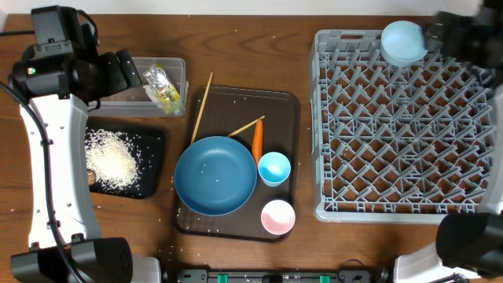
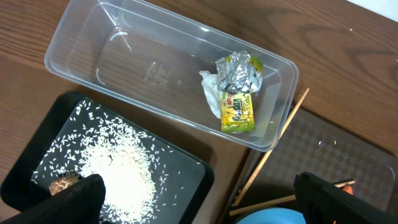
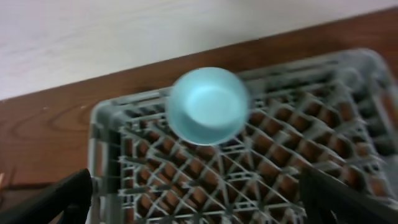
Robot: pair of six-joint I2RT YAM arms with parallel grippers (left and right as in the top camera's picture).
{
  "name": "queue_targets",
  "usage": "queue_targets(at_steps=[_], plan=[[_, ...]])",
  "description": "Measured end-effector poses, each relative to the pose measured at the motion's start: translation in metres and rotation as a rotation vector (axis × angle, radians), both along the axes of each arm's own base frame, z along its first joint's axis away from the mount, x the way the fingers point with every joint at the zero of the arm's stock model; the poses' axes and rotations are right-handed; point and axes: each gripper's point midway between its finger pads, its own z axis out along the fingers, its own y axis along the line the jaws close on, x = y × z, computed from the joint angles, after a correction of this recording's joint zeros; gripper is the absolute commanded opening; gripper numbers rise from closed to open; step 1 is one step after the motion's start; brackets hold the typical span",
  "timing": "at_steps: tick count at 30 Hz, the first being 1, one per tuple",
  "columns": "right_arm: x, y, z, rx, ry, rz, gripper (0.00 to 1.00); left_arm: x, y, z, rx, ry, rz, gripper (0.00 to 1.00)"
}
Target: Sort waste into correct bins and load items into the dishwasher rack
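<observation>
Bowl [image 1: 403, 41], rack's back edge (right gripper [image 3: 196, 186] wide)

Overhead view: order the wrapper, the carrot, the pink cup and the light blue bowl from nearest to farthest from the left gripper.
From the left gripper:
1. The wrapper, in the clear tub right beside it.
2. The carrot, mid-table on the brown tray.
3. The pink cup, at that tray's lower right corner.
4. The light blue bowl, across the table at the rack's back edge.

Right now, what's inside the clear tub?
The clear tub holds a yellow-green and silver wrapper and a white paper wad, together at one end. The wrapper covers part of the wad; anything beneath them is hidden.
</observation>
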Motion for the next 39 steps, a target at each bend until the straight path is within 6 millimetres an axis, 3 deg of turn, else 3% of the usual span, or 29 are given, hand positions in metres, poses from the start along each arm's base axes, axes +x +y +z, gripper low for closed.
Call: queue_targets(at_steps=[3, 7, 9, 13, 18, 24, 29, 35, 39], plan=[[0.000, -0.014, 0.003, -0.003, -0.018, -0.027, 0.99, 0.000, 0.000, 0.000, 0.000, 0.000, 0.000, 0.98], [0.015, -0.023, 0.012, -0.031, -0.089, -0.054, 0.85, 0.000, 0.000, 0.000, 0.000, 0.000, 0.000, 0.98], [0.024, -0.028, 0.006, -0.030, -0.102, -0.074, 0.77, 0.000, 0.000, 0.000, 0.000, 0.000, 0.000, 0.98], [0.040, -0.037, -0.037, 0.016, -0.034, -0.122, 0.64, 0.000, 0.000, 0.000, 0.000, 0.000, 0.000, 0.98], [0.058, -0.041, -0.118, 0.101, 0.112, -0.168, 0.53, 0.000, 0.000, 0.000, 0.000, 0.000, 0.000, 0.98], [0.069, -0.035, -0.174, 0.169, 0.196, -0.189, 0.44, 0.000, 0.000, 0.000, 0.000, 0.000, 0.000, 0.98], [0.073, -0.034, -0.183, 0.191, 0.200, -0.199, 0.31, 0.000, 0.000, 0.000, 0.000, 0.000, 0.000, 0.98], [0.076, -0.034, -0.181, 0.192, 0.188, -0.200, 0.02, 0.000, 0.000, 0.000, 0.000, 0.000, 0.000, 0.98], [0.076, -0.034, -0.181, 0.199, 0.187, -0.205, 0.01, 0.000, 0.000, 0.000, 0.000, 0.000, 0.000, 0.98]])
